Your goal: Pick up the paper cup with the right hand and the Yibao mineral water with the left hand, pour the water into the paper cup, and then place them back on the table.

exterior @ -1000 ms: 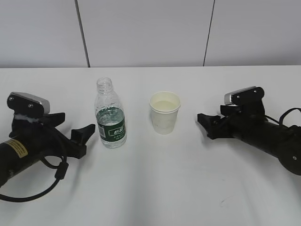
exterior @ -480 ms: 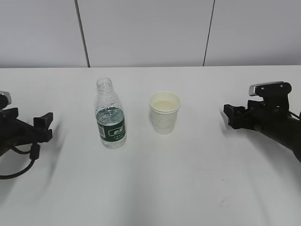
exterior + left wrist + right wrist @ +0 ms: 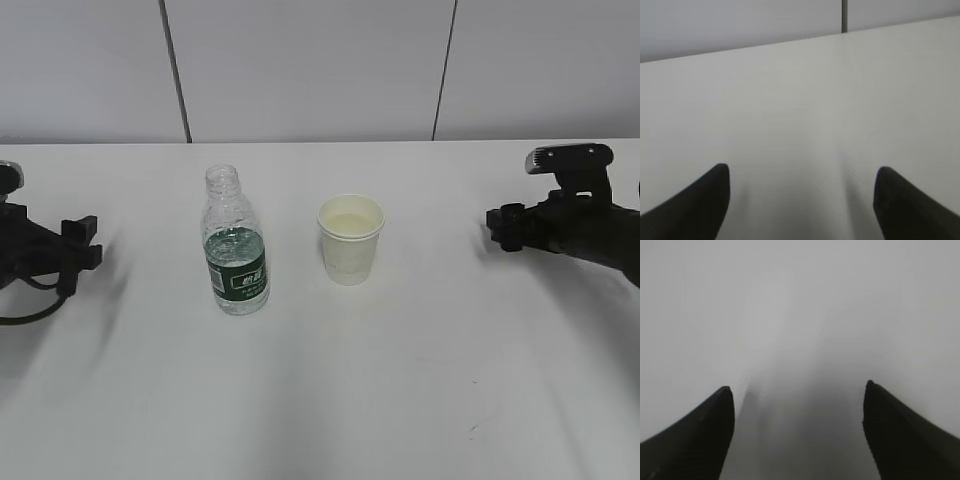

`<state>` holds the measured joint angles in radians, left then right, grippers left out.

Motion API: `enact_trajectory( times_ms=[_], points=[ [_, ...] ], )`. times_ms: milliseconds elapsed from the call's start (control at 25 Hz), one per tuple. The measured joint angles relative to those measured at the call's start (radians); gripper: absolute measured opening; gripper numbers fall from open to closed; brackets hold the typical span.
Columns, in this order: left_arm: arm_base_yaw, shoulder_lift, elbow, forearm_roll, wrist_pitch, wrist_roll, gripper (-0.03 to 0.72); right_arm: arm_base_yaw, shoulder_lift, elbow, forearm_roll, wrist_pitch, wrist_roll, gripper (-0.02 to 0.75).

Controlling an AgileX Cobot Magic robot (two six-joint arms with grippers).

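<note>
Only the bottle (image 3: 236,243) carries a green label, unreadable.

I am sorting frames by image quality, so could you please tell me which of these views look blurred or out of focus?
Exterior view: sharp on the Yibao mineral water and paper cup, with soft smeared shadows beside both arms. Left wrist view: fairly clear table, dark jaw tips soft-edged. Right wrist view: hazy and featureless, only grey streaks between the jaws, nothing crisp.

One clear ribbed water bottle (image 3: 236,243), one white paper cup (image 3: 350,239), two black robot arms, one white tabletop (image 3: 330,390).
</note>
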<state>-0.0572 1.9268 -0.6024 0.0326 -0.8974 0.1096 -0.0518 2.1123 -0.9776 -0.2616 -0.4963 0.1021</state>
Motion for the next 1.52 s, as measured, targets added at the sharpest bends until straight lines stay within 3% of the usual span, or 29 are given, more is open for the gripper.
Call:
enact_trajectory(
  times_ms=[280,640,1000,1280,1520],
  points=[
    [0.000,-0.072,-0.090,-0.007,0.289,0.003,0.541,0.000,-0.025,-0.114,0.000,0.335,0.002,0.593],
    [0.000,-0.140,-0.386,-0.011,1.064,0.004,0.528,0.000,-0.027,-0.384,0.015,0.912,-0.001,0.593],
    [0.000,-0.140,-0.664,-0.011,1.560,0.003,0.520,0.000,-0.027,-0.669,0.192,1.419,-0.162,0.593],
    [0.000,-0.140,-0.802,-0.011,1.891,0.001,0.520,0.000,-0.027,-0.776,0.208,1.681,-0.198,0.593],
    [0.000,-0.144,-0.819,0.001,2.098,0.000,0.513,0.000,-0.027,-0.782,0.217,1.713,-0.222,0.593]
  ],
)
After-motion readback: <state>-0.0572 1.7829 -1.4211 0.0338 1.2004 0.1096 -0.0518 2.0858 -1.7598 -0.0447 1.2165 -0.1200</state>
